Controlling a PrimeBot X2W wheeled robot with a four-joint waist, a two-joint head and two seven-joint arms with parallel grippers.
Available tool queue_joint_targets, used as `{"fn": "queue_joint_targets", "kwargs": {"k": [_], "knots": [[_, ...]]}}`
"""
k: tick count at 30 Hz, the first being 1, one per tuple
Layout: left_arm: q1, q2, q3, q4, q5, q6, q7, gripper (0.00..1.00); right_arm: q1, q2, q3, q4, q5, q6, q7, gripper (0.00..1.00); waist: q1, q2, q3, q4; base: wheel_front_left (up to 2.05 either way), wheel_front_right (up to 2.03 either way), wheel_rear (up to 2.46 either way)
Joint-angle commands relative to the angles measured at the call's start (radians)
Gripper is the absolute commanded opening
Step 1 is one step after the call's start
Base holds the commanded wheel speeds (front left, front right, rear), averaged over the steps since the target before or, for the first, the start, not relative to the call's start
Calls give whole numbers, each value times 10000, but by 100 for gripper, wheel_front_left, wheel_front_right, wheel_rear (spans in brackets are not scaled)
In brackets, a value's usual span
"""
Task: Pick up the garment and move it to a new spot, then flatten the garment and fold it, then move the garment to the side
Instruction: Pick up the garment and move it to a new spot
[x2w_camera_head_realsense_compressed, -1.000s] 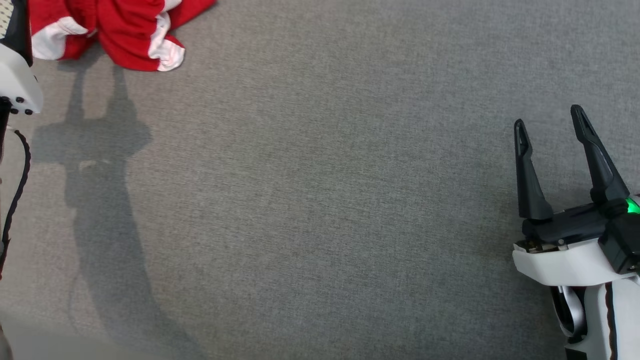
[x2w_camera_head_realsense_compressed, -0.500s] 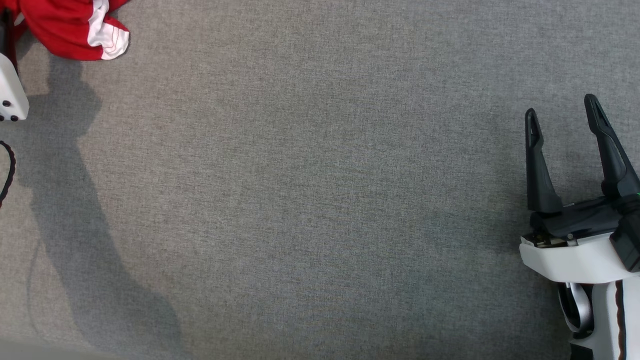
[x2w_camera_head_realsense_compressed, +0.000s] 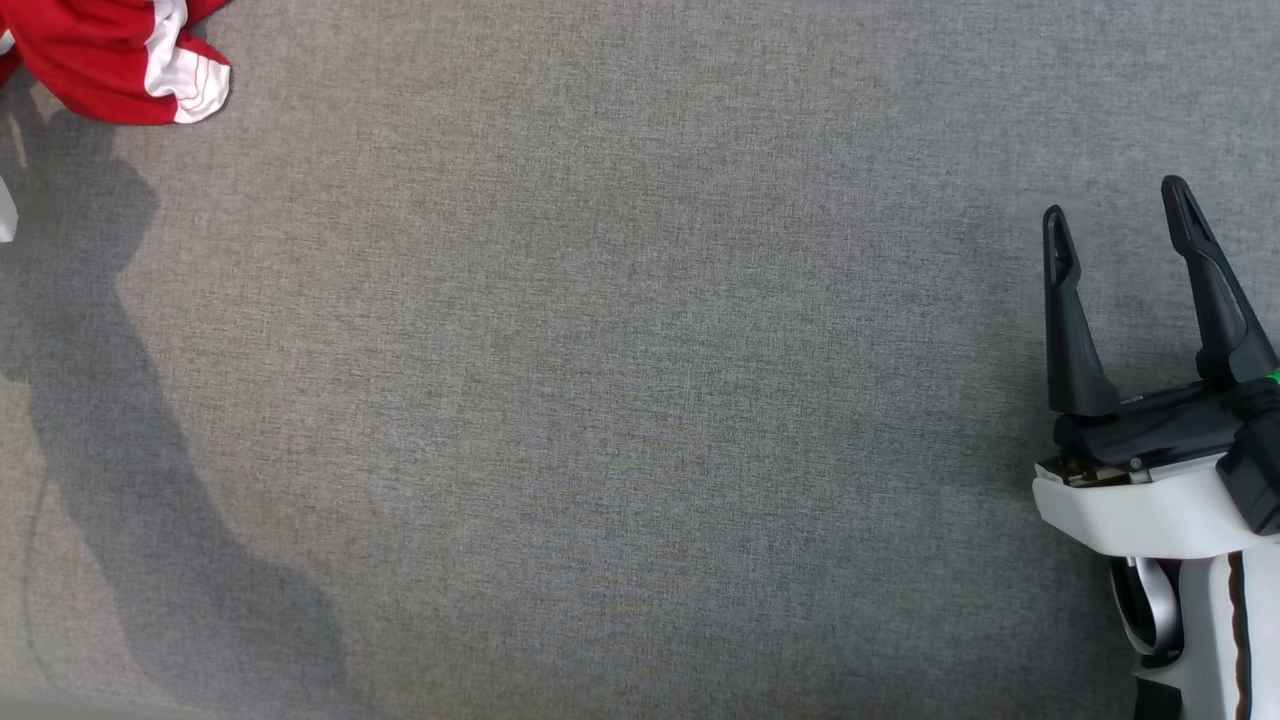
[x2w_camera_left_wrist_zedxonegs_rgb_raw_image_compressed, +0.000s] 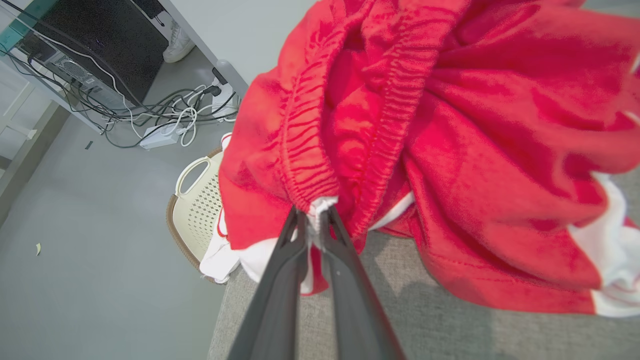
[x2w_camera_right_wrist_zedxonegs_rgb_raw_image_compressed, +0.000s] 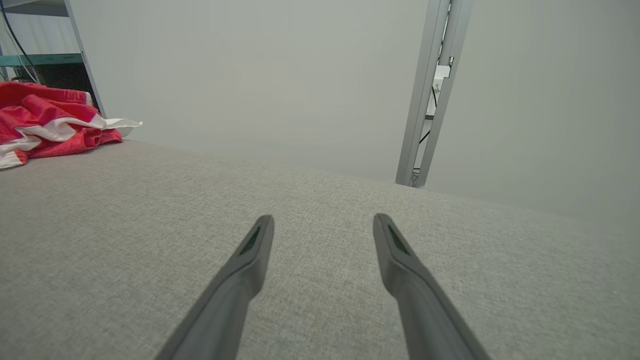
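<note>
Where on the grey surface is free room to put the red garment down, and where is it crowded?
The grey surface is bare from the red garment at its left corner across to the open right gripper at the right edge. The crowded place is that corner, where the left gripper pinches the garment, with a basket beside the edge.

left hand clamped on garment; right hand fingers spread

Light is bright, soft and even. On the grey woven cloth surface a broad, soft-edged shadow runs down from just below the crumpled red-and-white fabric garment. Close up in the left wrist view, the garment is oversaturated, blurring toward its right side. Well right of the garment, the grey metal post leans with wide-angle distortion.
</note>
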Motion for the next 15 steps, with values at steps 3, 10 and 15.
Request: {"fn": "queue_joint_targets", "kwargs": {"k": [3, 10, 15], "knots": [[-240, 123, -55, 53, -48, 51, -145, 0, -77, -58, -86, 26, 61, 1, -53, 100, 0, 0, -74, -9, 0, 0, 0], [-641, 349, -427, -108, 132, -151, -73, 0, -68, -58, -103, 249, 408, 1, -53, 100, 0, 0, -739, 28, 0, 0, 0], [-987, 575, -825, -435, 402, -249, 40, 0, 40, -58, -84, 482, 734, 1, -53, 100, 0, 0, -1437, -55, 0, 0, 0]]}}
